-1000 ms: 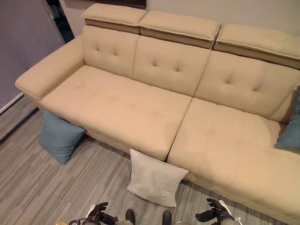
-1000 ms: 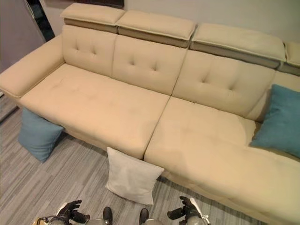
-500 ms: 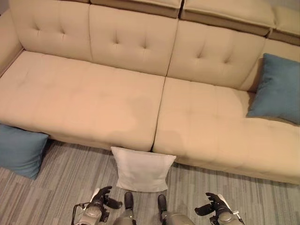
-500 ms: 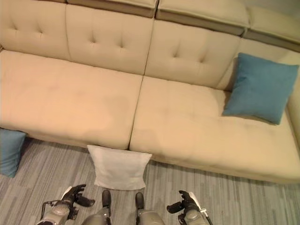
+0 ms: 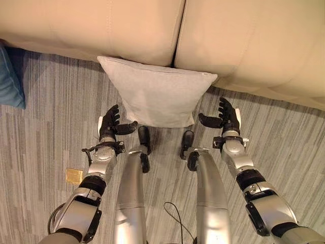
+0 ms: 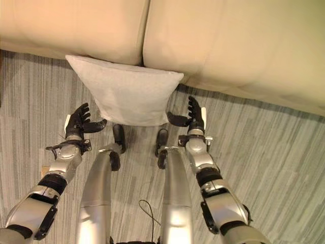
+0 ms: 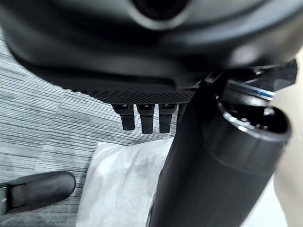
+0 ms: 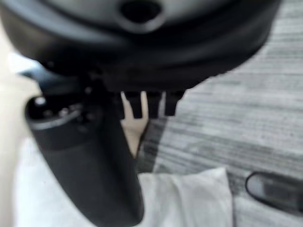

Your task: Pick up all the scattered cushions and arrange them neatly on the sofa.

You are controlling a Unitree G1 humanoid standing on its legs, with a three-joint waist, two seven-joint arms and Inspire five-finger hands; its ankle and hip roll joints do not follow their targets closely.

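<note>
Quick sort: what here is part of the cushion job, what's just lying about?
Job:
- white cushion, on the floor, leaning against the sofa front
- blue cushion, on the floor at the view's left edge
- sofa
- left hand and right hand, both open, either side of the white cushion

Lying about:
- small tan square on the floor

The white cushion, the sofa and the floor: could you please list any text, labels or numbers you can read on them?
None can be read: the white cushion, the sofa and the grey floor bear no visible print.
The small tan square on the floor shows no legible marking.
</note>
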